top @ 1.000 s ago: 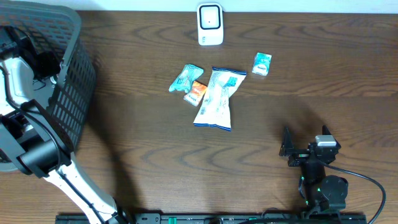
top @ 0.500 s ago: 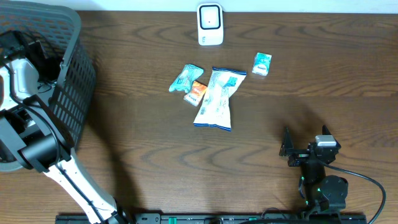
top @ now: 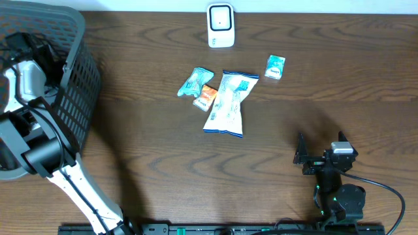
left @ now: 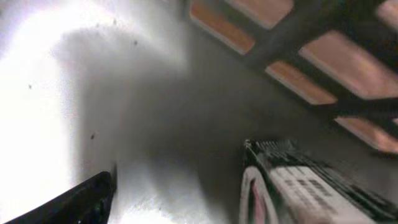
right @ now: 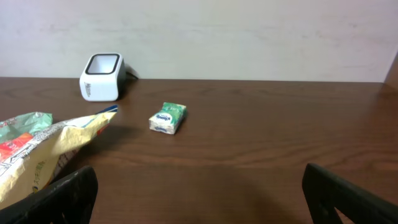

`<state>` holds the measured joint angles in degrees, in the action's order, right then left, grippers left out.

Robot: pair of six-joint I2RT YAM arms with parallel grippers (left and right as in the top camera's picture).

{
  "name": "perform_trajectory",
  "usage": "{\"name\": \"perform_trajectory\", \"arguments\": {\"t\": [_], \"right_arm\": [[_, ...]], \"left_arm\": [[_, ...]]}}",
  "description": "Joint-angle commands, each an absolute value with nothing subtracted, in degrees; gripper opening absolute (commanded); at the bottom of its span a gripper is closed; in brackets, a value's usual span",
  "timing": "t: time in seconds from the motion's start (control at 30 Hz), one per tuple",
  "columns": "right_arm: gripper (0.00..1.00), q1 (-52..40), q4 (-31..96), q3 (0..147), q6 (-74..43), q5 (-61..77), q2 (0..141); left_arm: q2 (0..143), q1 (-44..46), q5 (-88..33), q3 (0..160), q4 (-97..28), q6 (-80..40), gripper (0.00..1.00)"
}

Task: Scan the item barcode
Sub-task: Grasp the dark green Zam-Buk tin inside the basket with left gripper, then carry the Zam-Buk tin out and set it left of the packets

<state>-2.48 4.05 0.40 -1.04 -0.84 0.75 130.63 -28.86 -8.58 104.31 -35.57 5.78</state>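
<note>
- Overhead view: white-and-blue plastic snack bag lay mid-table, below the white box-shaped scanner and apart from it.
- Small orange packet touched the bag's left edge, with a crumpled teal packet just beside it; small green-and-white packet sat apart.
- Left gripper was inside the grey mesh plastic basket, released: one dark finger at the frame edge, a blurred white object with dark print nearby.
- Right gripper was spread wide, grasping nothing, raised over the brown wooden table.

Gray basket on wood tbl
</note>
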Motion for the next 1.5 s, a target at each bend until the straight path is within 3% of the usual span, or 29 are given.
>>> {"name": "perform_trajectory", "arguments": {"t": [0.0, 0.1, 0.13, 0.27, 0.37, 0.83, 1.17, 1.47], "right_arm": [[0.99, -2.7, 4.3, 0.3, -1.7, -0.9, 0.6], [0.99, -2.7, 4.3, 0.3, -1.7, -0.9, 0.6], [0.99, -2.7, 4.3, 0.3, -1.7, -0.9, 0.6], [0.99, -2.7, 4.3, 0.3, -1.7, -0.9, 0.6], [0.99, -2.7, 4.3, 0.3, -1.7, -0.9, 0.6], [0.99, -2.7, 4.3, 0.3, -1.7, -0.9, 0.6], [0.99, -2.7, 4.3, 0.3, -1.6, -0.9, 0.6], [0.99, -2.7, 4.3, 0.3, -1.7, -0.9, 0.6]], "left_arm": [[130.9, -28.9, -8.4, 103.4, -36.1, 5.3, 0.92], [128.5, -28.9, -8.4, 103.8, -35.7, 5.2, 0.92], [127.9, -28.9, -8.4, 103.8, -35.7, 4.7, 0.87], [127.9, -28.9, -8.8, 103.8, -37.2, 2.8, 0.49], [128.3, -28.9, -9.0, 102.8, -37.4, 2.7, 0.39], [125.9, -28.9, -9.0, 102.3, -36.9, 2.7, 0.38], [108.7, -28.9, -9.2, 102.3, -37.6, -2.6, 0.38], [89.1, -28.6, -26.2, 102.3, -37.2, -12.4, 0.38]]}}
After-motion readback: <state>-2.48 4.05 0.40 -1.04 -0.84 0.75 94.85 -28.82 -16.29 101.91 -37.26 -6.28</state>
